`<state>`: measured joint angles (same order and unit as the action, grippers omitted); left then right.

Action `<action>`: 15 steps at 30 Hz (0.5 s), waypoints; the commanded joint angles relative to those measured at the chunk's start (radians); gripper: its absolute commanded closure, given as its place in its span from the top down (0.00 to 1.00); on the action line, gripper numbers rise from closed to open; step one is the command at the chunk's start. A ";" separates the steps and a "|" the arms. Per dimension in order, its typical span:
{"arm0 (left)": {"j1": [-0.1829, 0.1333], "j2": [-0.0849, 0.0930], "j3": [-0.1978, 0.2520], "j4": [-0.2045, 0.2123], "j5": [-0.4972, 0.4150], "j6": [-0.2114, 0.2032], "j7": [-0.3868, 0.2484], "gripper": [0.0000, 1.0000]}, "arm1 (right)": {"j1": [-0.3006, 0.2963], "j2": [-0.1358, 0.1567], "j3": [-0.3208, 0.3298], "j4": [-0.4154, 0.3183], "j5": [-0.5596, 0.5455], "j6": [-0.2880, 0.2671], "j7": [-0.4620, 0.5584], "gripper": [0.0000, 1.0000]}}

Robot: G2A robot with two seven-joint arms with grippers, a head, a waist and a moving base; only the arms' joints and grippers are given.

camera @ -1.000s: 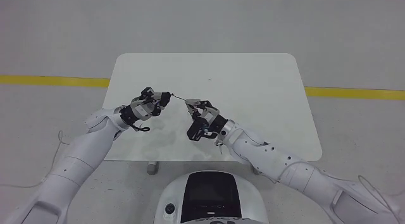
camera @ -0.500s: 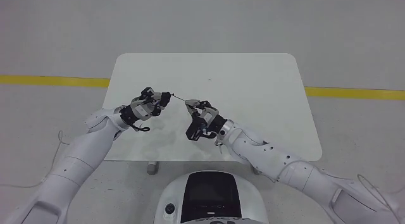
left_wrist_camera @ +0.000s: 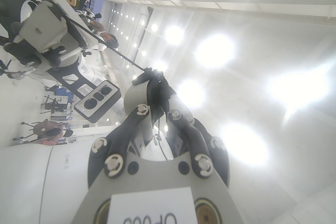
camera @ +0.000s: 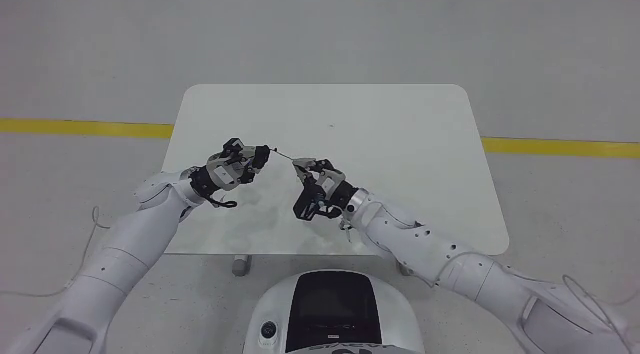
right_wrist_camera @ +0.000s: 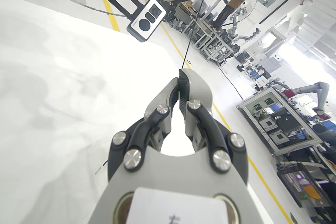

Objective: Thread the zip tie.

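Arms angled inward over table (camera: 420, 124); left pincer (camera: 260, 156), right pincer (camera: 302, 166) each pinching zip tie (camera: 283, 155) ends.

The zip tie (camera: 283, 155) is showing as a black plastic strap with a matt look, and the white tabletop (camera: 400, 119) is giving off a smooth, faintly glossy sheen. The fingers (right_wrist_camera: 197, 89) of the right gripper (right_wrist_camera: 179, 83) are wearing smooth grey matt shells over black ribbed pads (right_wrist_camera: 183, 83), with bright metal screw heads (right_wrist_camera: 237, 140) gleaming.
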<state>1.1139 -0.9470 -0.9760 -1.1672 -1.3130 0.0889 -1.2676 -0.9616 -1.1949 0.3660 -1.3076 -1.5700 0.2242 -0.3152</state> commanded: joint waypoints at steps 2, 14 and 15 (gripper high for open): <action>0.000 0.000 0.000 0.000 0.000 0.000 0.000 0.00 | -0.005 -0.003 0.007 0.000 0.000 0.000 0.004 0.46; 0.000 0.000 0.000 0.000 0.000 0.000 0.000 0.00 | -0.035 -0.007 0.045 0.002 0.000 -0.017 0.005 1.00; 0.000 0.000 0.000 0.000 0.000 0.000 0.000 0.00 | -0.039 -0.007 0.051 0.001 0.000 -0.021 0.005 1.00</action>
<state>1.1139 -0.9470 -0.9760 -1.1672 -1.3130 0.0889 -1.2676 -0.9971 -1.2019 0.4114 -1.3051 -1.5700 0.2069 -0.3101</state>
